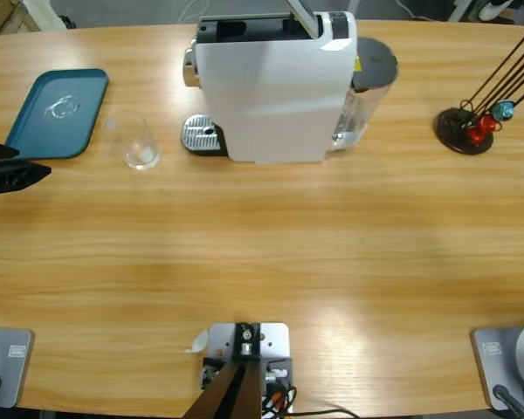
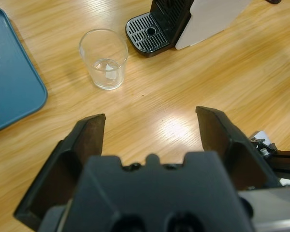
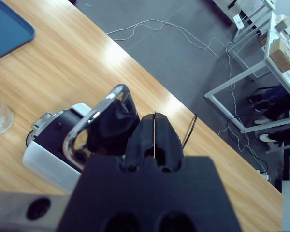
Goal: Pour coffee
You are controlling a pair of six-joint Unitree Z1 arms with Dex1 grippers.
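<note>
One small clear glass (image 1: 135, 141) stands upright on the wooden table (image 1: 271, 253), between the blue tray (image 1: 57, 112) and the drip grate (image 1: 201, 135) of the white coffee machine (image 1: 275, 83), and the coffee cannot be made out in it, since its bottom looks almost clear. The left gripper (image 2: 152, 123) hangs above bare wood near the glass with its jaws wide apart and nothing between them. The right gripper (image 3: 154, 133) is high over the machine, its jaws pressed together beside the chrome lever (image 3: 94, 121), and a black capsule stand (image 1: 467, 127) sits far along the table.
</note>
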